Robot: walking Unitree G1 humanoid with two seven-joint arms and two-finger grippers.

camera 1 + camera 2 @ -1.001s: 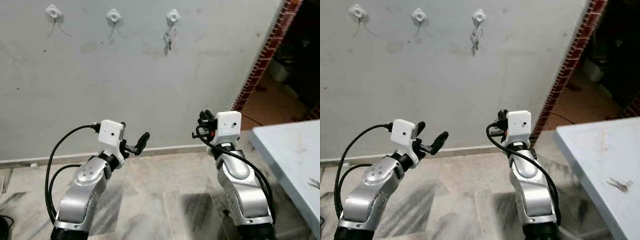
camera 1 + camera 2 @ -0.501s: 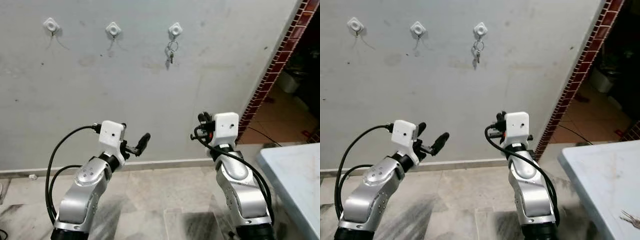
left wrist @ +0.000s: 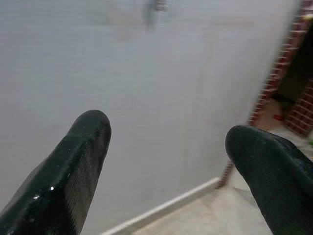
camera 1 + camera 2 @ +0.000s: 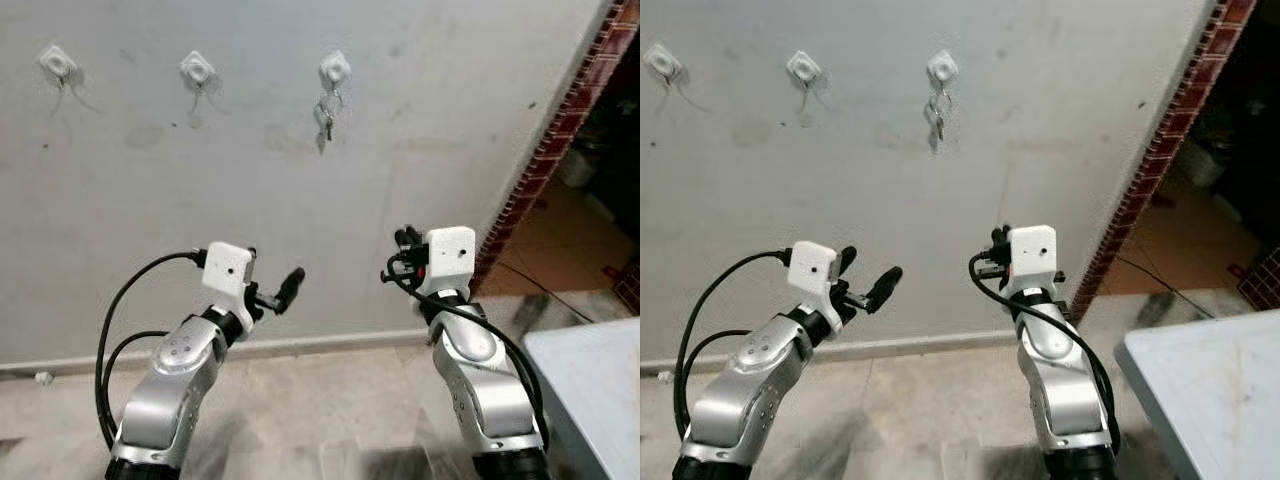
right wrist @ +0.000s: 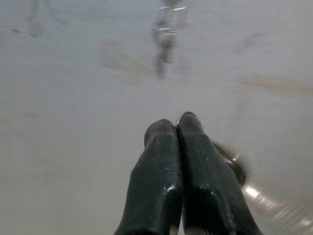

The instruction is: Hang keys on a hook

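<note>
Keys (image 4: 325, 113) hang on the wall's hook (image 4: 334, 69), high above and ahead of both hands. The left hand (image 4: 272, 290) is spread open; the right hand (image 5: 174, 128) is pressed closed on a thin metal ring.

Grey plastered wall (image 4: 420, 140) with a brick-edged opening at its right.

The wall is pale grey and faintly stained, with a light skirting board (image 4: 300, 345) along its foot. The floor (image 4: 330, 420) is of marbled tiles. A red brick edge (image 4: 545, 155) slants down the right, with a dim room and an orange-brown floor (image 4: 560, 250) beyond it. A pale table corner (image 4: 1210, 390) stands at lower right.
</note>
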